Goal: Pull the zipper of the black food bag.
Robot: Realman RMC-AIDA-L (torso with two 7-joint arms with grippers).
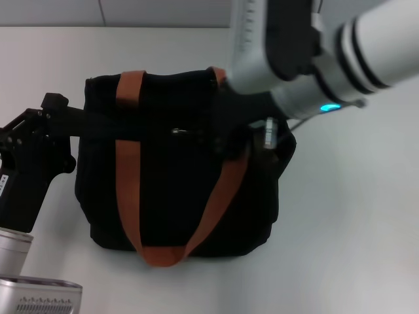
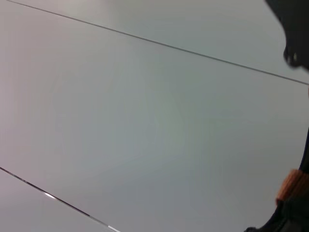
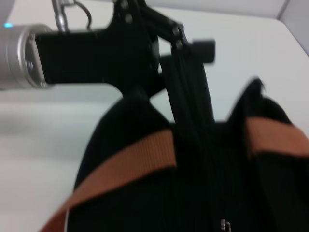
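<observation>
Right claw (image 1: 224,133) sits low on the top of the bag (image 1: 163,203), near the middle. Dark metal blends into dark cloth here, so I cannot tell whether it is wide or narrow, or whether it touches anything. Just beside it, toward the other arm, lies the small silver zipper pull (image 1: 178,133).

Beyond the pull, the left claw (image 1: 91,124) reaches in from the far end of the bag. It looks narrow and appears to pinch the cloth at that top edge, though this is only probable. The right wrist view shows its fingers (image 3: 189,101) running down together into the cloth.

The zip track's long axis runs across the bag top from one claw to the other, and the pull lies flat along it. Two orange straps (image 1: 127,170) cross the track and drape down the front. The bag rests on a pale surface (image 1: 347,229).

The step in hand seems to be pulling the zip open. To do it well, the right claw should be closed squarely on the tab and draw straight along the track without lifting. The left claw should keep the cloth taut so the bag does not slide or bunch.
</observation>
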